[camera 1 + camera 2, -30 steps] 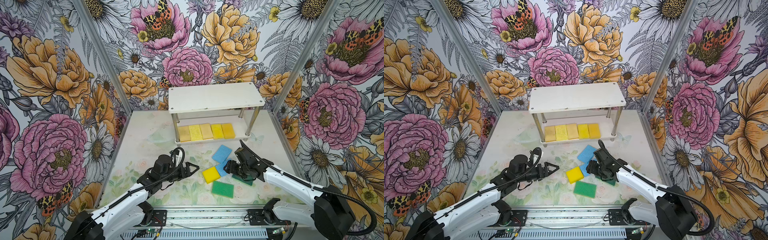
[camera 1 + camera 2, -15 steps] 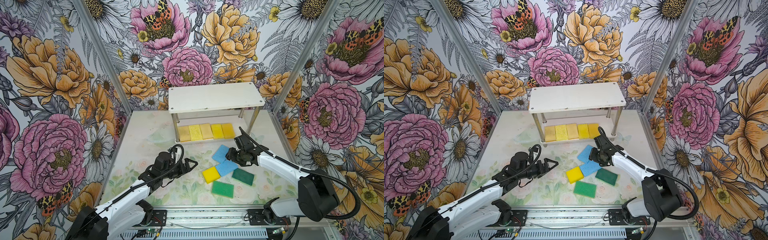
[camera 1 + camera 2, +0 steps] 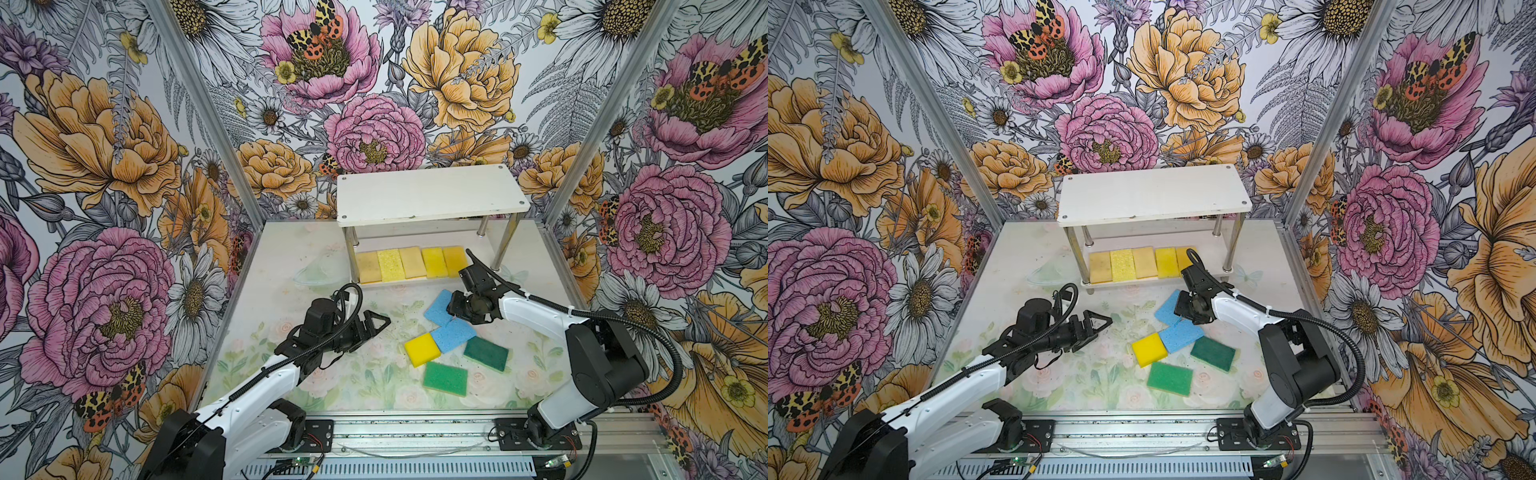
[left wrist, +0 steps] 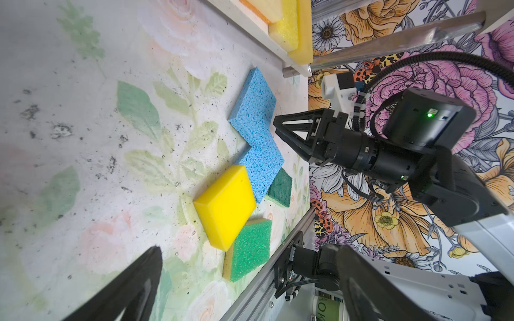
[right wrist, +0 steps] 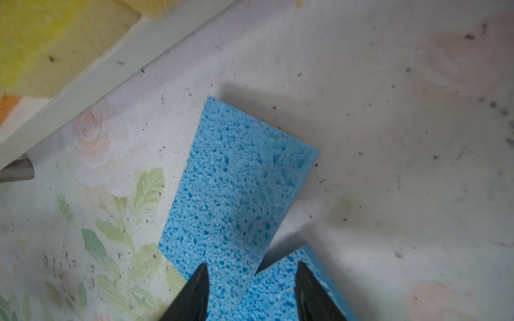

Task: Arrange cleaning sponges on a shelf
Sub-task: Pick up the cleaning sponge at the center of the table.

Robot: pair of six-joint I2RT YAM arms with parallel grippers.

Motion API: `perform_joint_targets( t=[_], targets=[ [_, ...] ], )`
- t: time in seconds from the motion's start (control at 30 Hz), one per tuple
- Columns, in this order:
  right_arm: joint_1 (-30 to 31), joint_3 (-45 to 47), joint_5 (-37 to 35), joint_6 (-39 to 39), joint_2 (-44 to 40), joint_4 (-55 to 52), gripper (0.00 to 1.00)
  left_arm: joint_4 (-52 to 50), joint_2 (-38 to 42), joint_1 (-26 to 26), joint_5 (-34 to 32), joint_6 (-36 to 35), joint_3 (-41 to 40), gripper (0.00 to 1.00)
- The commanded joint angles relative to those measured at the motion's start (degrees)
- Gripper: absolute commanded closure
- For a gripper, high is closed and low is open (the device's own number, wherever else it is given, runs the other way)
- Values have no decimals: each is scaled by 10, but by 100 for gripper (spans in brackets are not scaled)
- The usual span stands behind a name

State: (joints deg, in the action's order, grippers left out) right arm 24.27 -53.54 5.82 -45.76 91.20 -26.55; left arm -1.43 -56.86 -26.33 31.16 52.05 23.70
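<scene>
A: Right gripper [image 5: 251, 264]?
B: Half open, nothing held. Tips sit where the two blue sponges [image 3: 453, 334] meet on the surface [image 3: 291, 299].
A: Left gripper [image 3: 374, 326]?
B: Wide open, empty, clear of the sponges.
A: Rest?
B: Five yellow sponges [image 3: 409, 264] on the lower board of the shelf [image 3: 432, 193]. One loose yellow sponge [image 3: 422, 350] and two green sponges [image 3: 445, 378] lie beside the blue ones.

White arms [image 3: 257, 386], black joints [image 3: 602, 361], ribbed black cables [image 3: 680, 374]

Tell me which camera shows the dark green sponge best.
Either top view: the dark green sponge lies flat on the table with its whole top face showing, and nothing covers it. The left wrist view shows only part of it, behind the nearer blue sponge. The right wrist view does not show it.
</scene>
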Motion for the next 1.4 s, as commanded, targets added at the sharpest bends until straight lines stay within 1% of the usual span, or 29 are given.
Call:
perform_joint_targets(
  t=[0.0,0.23,0.5,0.53,0.6,0.73,0.77,0.83,0.9,1.0,1.17,1.3,1.37],
  targets=[
    [-9,-4,0,0,10,36,50,3,-2,7,15,-15,15,1],
    [-17,3,7,0,25,53,54,2,0,9,17,-14,19,1],
    [-19,12,16,-5,50,74,56,-5,2,10,15,-15,20,1],
    [-19,12,17,-6,52,76,57,-4,2,9,15,-15,21,1],
    [-19,14,15,-8,53,82,64,-7,2,10,16,-16,21,1],
    [-20,19,16,-12,39,95,87,-16,4,13,14,-21,22,1],
    [-20,20,16,-13,33,97,90,-16,4,13,14,-22,22,1],
    [-20,22,18,-16,16,100,92,-13,4,15,15,-22,21,1],
    [-20,23,22,-19,-4,100,95,-10,2,16,18,-22,20,1],
    [-20,24,54,-24,-27,98,96,6,-5,21,31,-19,23,1],
    [-20,26,164,-12,-42,83,99,28,-25,22,55,-16,39,1],
    [-19,34,246,27,-59,62,99,89,-46,16,68,18,38,1],
    [-17,41,272,50,-78,57,99,121,-63,6,76,35,42,1]
  ],
)
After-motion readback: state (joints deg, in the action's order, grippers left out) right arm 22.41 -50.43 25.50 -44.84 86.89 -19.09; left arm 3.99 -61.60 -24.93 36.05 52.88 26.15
